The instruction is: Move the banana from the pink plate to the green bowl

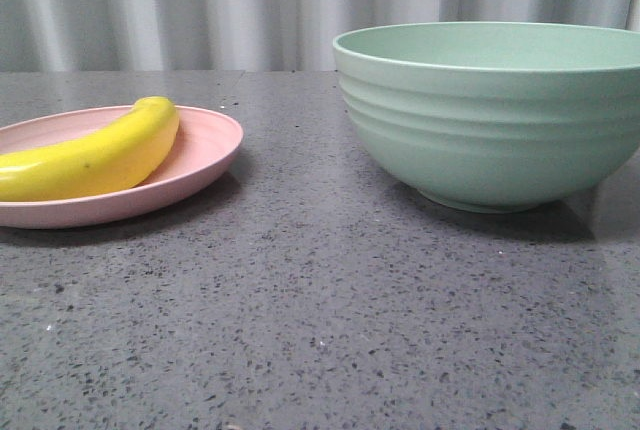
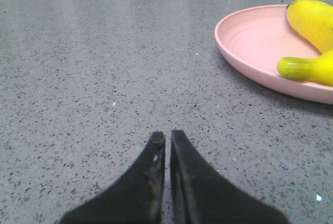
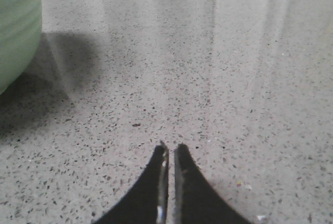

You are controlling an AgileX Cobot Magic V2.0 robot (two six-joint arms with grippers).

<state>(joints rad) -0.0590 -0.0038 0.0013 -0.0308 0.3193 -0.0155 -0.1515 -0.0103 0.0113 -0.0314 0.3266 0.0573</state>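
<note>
From the front, the glossy bright-yellow curved banana (image 1: 95, 157) is lying in the shallow round pale-pink plate (image 1: 205, 150) at the left, its long axis running from the near left up toward the far right. The deep ridged mint-green bowl (image 1: 490, 115) is standing well apart at the right on the speckled grey stone bench (image 1: 320, 330).

In the left wrist view, the left gripper (image 2: 167, 139) is hovering over the bench with jaws pressed together; the banana's greenish tip is pointing inward across the plate.

In the right wrist view, the right gripper (image 3: 170, 150) is likewise holding its jaws together, empty, near the bowl.
</note>
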